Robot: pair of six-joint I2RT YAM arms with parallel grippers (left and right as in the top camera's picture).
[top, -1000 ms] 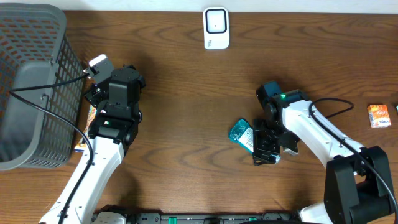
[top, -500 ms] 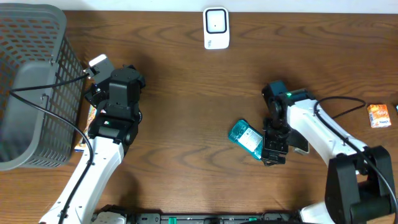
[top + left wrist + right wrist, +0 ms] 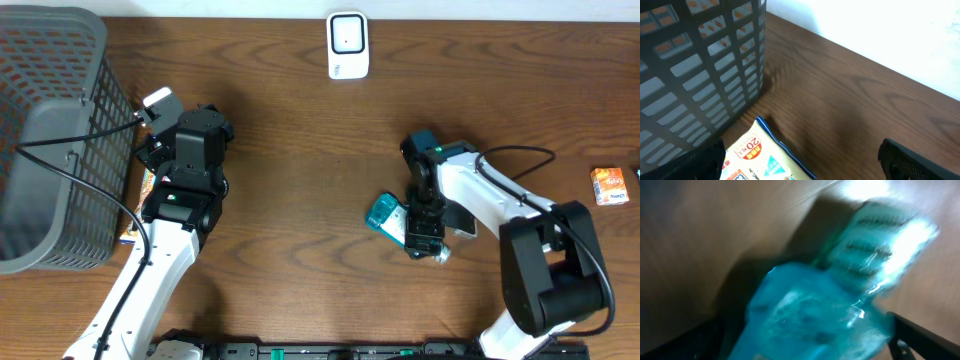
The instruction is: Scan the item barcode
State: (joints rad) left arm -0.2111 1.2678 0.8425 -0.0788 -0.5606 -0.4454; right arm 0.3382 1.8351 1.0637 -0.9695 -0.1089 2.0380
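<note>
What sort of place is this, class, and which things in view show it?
Probably a mock shop checkout on a wooden table: a white barcode scanner at the far edge, a grey shopping basket at the left, and a teal packet of goods.

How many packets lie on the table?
3: a teal plastic packet at the right end effector, a small orange packet at the right edge, a yellow-and-blue packet beside the grey basket. Others may be hidden.
</note>
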